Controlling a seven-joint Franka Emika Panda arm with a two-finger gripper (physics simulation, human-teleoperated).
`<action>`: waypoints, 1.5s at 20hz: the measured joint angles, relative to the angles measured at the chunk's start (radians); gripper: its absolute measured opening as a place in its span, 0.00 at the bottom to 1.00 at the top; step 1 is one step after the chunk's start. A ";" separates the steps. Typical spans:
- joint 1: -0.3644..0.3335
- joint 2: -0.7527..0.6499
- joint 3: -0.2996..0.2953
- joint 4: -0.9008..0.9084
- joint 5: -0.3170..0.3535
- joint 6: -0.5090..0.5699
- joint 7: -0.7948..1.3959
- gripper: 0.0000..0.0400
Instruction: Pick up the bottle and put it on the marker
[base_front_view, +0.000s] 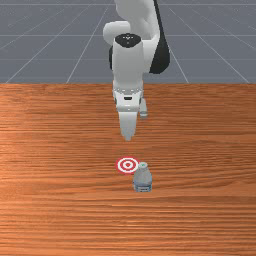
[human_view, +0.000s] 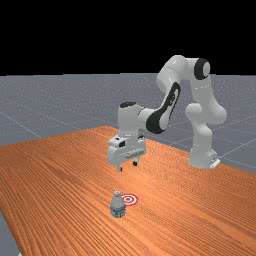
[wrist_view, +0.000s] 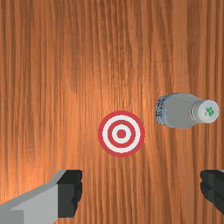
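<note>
High above the wood, my gripper (human_view: 127, 166) hangs behind the bottle (human_view: 118, 206) in the far view, its fingers spread wide. In the wrist view the gripper (wrist_view: 141, 188) stands open, with bare wood between its two dark pads. The grey bottle (base_front_view: 142, 180) with a bluish label band stands upright on the table, nearer the front camera than the hand. Beside it lies the flat red-and-white ringed marker (base_front_view: 127, 165), a little to the front view's left and farther back. Bottle (wrist_view: 179, 110) and marker (wrist_view: 121, 134) are apart.
The orange-brown wooden table (base_front_view: 60, 175) carries the bottle and the marker. Its back edge runs below the arm in the front view, and the arm's base stands at the far view's right.
</note>
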 joint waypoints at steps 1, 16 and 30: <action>0.000 -0.031 0.000 -0.050 0.000 0.019 0.000 0.61; -0.005 -0.152 -0.005 0.034 0.002 -0.236 0.008 1.00; -0.005 0.073 -0.004 0.365 0.001 -0.328 0.009 1.00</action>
